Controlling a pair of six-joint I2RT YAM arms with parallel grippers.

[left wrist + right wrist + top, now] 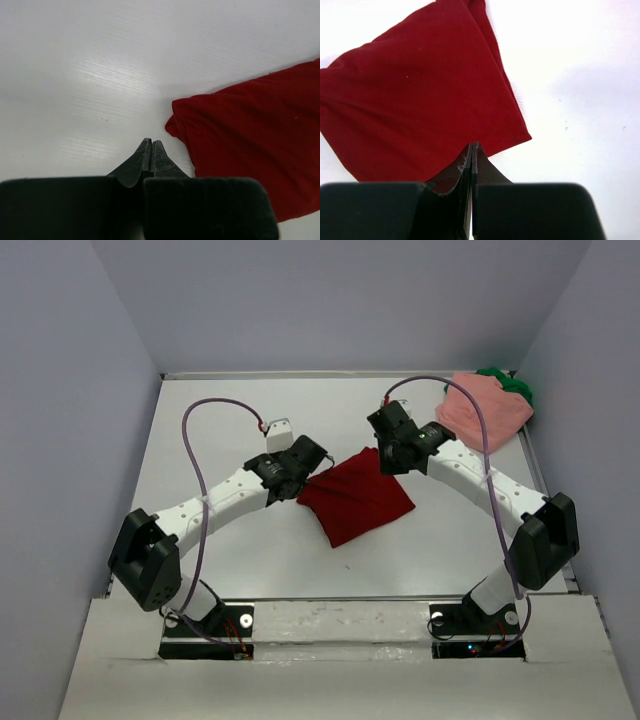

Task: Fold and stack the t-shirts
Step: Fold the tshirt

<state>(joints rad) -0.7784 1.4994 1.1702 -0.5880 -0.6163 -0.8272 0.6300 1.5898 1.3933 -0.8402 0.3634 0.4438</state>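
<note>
Gleaming white table (450,545), grey walls (330,300) — red t-shirt (355,498)

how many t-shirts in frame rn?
3. Dark red t-shirt, folded, at the centre of the table. Salmon pink t-shirt, bunched in the far right corner. Green t-shirt just behind it, mostly covered; more could be hidden under that pile.

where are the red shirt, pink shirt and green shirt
red shirt (355,498), top view, middle of the folded cloth
pink shirt (485,410), top view, middle of the bunched cloth
green shirt (520,387), top view, the part showing behind the pink one
</note>
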